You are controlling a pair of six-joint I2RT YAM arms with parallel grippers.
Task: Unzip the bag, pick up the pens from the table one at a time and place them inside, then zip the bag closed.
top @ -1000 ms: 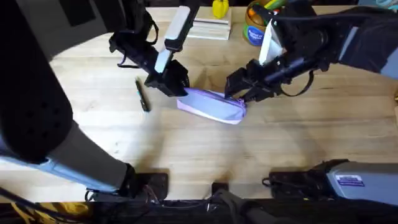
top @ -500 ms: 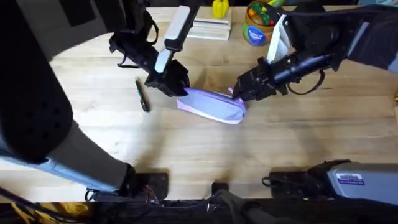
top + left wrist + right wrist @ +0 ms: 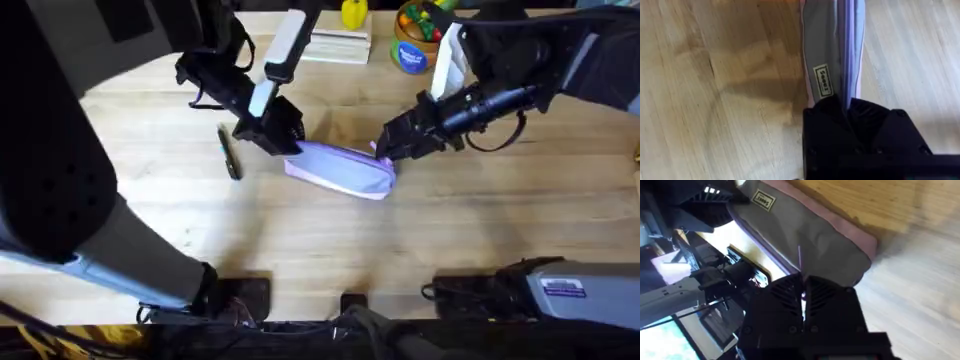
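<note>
The lavender bag (image 3: 342,168) lies across the middle of the table (image 3: 300,250). My left gripper (image 3: 288,143) is shut on the bag's left end; in the left wrist view its black fingers (image 3: 830,112) pinch the fabric beside the zipper line of the bag (image 3: 830,45). My right gripper (image 3: 386,149) is at the bag's right end. In the right wrist view the right gripper (image 3: 802,291) is shut on a thin pink zipper pull coming off the bag (image 3: 805,235). One dark pen (image 3: 230,157) with a teal tip lies on the wood, left of the bag.
A blue tub of toy food (image 3: 412,45) stands at the back, behind the right arm. A white flat item (image 3: 340,45) and a yellow object (image 3: 353,12) sit beside it. The near half of the table is bare wood.
The right arm's wrist has swung to the right and its fingertips have shifted slightly toward the tip of the bag's right end. The bag, the pen and the left arm have stayed put.
</note>
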